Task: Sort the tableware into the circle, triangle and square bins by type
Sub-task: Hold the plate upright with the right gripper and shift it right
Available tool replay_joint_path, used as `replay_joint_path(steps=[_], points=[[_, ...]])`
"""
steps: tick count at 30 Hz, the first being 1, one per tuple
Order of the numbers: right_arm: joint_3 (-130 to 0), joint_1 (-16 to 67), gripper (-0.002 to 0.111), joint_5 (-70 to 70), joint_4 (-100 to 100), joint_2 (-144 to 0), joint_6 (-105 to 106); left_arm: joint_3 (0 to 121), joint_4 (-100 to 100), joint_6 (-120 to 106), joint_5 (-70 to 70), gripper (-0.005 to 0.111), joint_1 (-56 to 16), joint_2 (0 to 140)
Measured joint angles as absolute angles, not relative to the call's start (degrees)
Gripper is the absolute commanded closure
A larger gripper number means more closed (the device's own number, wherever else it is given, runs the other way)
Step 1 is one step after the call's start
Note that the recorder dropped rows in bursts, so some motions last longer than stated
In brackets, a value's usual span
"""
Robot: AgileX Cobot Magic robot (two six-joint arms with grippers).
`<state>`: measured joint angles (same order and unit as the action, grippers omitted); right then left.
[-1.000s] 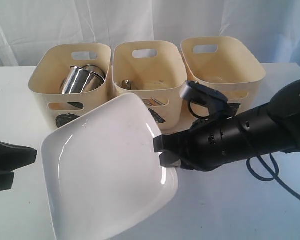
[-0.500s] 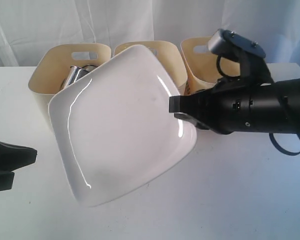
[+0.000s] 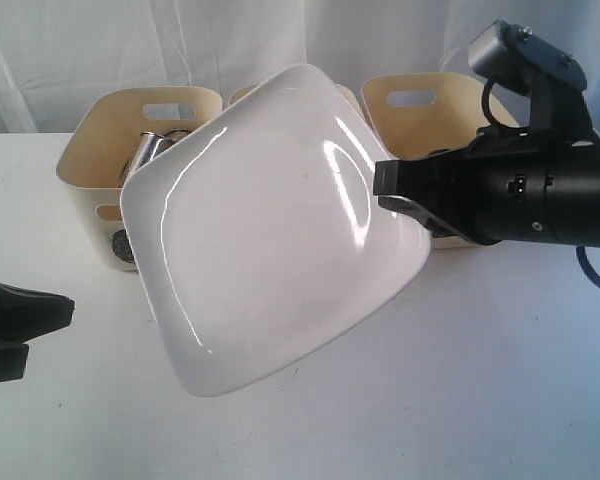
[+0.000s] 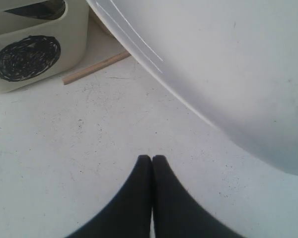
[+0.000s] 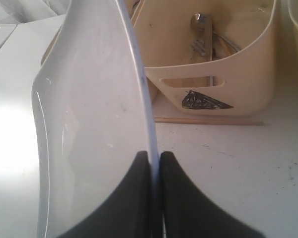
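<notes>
My right gripper is shut on the rim of the large white square plate. It holds the plate tilted in the air in front of the three cream bins. The circle bin at the left holds a steel mug. The triangle bin holds steel cutlery; in the exterior view the plate hides most of it. The right bin has its mark hidden behind the arm. My left gripper rests shut and empty at the table's left.
A thin wooden chopstick lies on the white table just in front of the bins. White curtains hang behind the bins. The right arm's black body stretches in from the right edge.
The right gripper has lifted the plate up and to the right, closer to the bins. The plate now covers the middle bin. The left gripper has not moved.
</notes>
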<state>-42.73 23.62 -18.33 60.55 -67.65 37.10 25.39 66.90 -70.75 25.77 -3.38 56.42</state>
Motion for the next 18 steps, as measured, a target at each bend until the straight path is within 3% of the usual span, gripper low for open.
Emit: replay_joint_path(steps=[18], points=[[-42.73, 21.75, 0.108, -21.85, 57.10, -67.65, 37.10, 25.39, 69.21, -69.25, 25.87, 0.107, -3.38, 56.42]])
